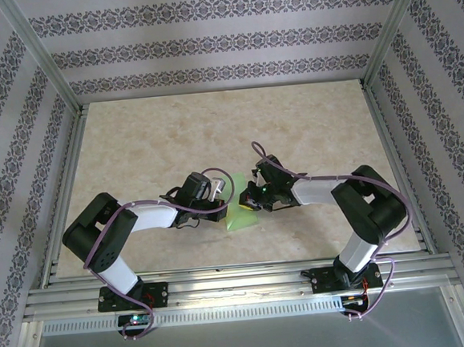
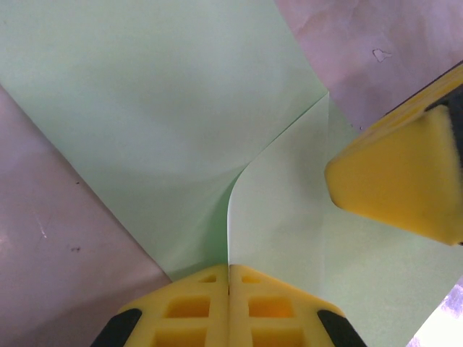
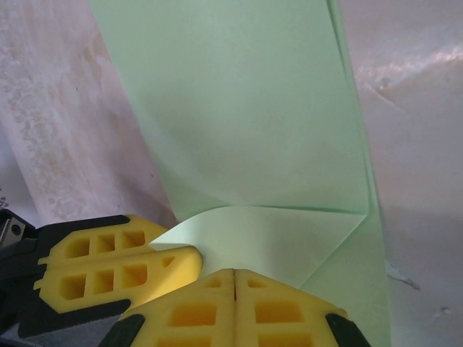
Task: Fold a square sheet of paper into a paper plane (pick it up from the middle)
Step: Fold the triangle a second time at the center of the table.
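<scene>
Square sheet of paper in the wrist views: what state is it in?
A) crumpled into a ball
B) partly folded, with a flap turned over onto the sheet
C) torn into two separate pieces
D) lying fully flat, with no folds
B: the square sheet of paper has a flap lying over it that ends at a straight crease, and the rest of the sheet is smooth and in one piece.
</scene>
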{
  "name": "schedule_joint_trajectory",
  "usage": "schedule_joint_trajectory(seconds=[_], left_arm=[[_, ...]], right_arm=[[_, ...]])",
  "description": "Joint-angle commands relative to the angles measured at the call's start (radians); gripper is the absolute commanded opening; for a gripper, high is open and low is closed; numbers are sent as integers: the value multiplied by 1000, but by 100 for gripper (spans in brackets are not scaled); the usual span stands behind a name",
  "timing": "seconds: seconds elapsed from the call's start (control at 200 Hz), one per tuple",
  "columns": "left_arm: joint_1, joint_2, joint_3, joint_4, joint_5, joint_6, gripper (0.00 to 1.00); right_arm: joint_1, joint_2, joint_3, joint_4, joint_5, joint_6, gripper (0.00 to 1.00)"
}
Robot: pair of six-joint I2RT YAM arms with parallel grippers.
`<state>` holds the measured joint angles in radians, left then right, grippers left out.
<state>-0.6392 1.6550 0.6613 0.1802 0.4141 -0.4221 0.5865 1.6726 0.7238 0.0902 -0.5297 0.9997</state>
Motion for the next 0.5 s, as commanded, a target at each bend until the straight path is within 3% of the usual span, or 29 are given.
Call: schedule_joint_trajectory(seconds=[0.0, 0.25, 0.495], left_arm=[[15, 3, 6, -67, 5, 28, 0], [15, 6, 5, -68, 7, 28, 0], [15, -4, 20, -67, -4, 13, 0]], right_arm=[[5, 30, 26, 42, -46, 8, 1], [3, 80, 39, 17, -55, -27, 2], [-11, 99, -18, -33, 14, -43, 0]])
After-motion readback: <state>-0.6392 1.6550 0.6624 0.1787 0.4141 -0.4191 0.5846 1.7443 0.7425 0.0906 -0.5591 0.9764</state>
